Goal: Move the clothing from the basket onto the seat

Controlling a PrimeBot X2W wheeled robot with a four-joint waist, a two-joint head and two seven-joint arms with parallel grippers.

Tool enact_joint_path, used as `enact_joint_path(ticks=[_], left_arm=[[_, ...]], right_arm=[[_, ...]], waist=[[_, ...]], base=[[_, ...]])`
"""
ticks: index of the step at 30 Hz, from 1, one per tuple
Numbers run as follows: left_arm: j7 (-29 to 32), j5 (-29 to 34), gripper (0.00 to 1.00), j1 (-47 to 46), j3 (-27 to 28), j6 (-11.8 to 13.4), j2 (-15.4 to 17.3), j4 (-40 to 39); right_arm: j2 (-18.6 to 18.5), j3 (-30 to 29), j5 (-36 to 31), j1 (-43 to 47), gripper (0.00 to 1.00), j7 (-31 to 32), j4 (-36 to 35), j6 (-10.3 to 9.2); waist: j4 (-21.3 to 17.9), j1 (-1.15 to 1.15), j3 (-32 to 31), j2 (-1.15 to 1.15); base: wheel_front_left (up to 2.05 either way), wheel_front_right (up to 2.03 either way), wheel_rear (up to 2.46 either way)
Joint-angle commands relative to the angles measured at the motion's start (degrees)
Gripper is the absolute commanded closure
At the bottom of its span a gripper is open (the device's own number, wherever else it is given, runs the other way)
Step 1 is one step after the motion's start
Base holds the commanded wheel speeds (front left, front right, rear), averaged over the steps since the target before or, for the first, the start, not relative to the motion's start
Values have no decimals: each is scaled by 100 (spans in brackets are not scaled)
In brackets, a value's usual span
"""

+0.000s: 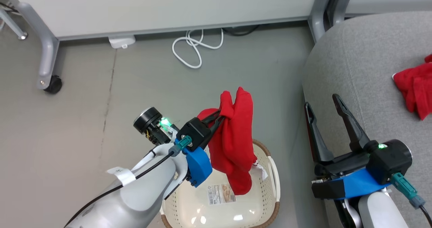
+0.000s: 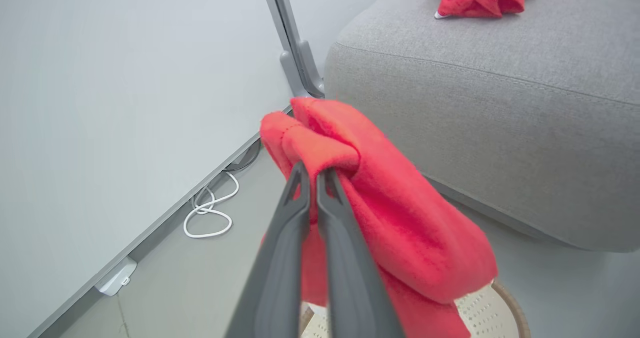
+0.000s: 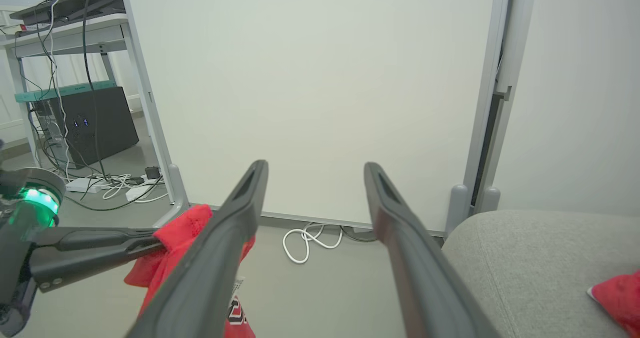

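Held garment (image 2: 400,218): pinched in the left claw (image 2: 312,170), lower end past the wrist view's bottom edge.
Basket (image 1: 276,187): beneath that claw, near end cut off, left side behind the forearm (image 1: 145,194).
Sticker (image 1: 221,193): print too small to read.
Seat garment (image 1: 413,86): right of the right claw (image 1: 321,100), cut by the edge.

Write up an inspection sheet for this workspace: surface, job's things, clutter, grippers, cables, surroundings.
Surface: grey floor, a thin crack running along it.
Job's things: one red garment hangs above the basket; a second red garment lies on the seat.
Clutter: printed label inside the basket.
Grippers: left gripper shut on the hanging garment; right gripper open, empty, by the seat's edge.
Cables: white cable looped on the floor by the partition.
Surroundings: white partition on grey castered legs.
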Motion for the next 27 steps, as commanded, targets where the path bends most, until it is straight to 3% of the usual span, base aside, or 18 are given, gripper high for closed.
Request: enact_joint_path(ticks=[1, 14, 27], left_arm=[[-29, 70, 100, 117, 227, 81, 67, -301], [-29, 306, 100, 551, 1641, 355, 265, -1933], [-29, 523, 100, 371, 2029, 349, 279, -2439]], right_arm=[[3, -6, 25, 143, 0, -3, 23, 1], [45, 34, 173, 515, 0, -3, 64, 1], [74, 204, 245, 644, 0, -3, 33, 1]], waist=[[-34, 1, -170, 0], [-97, 1, -770, 0], [-120, 1, -1010, 0]], base=[[0, 0, 0], [0, 0, 0], [0, 0, 0]])
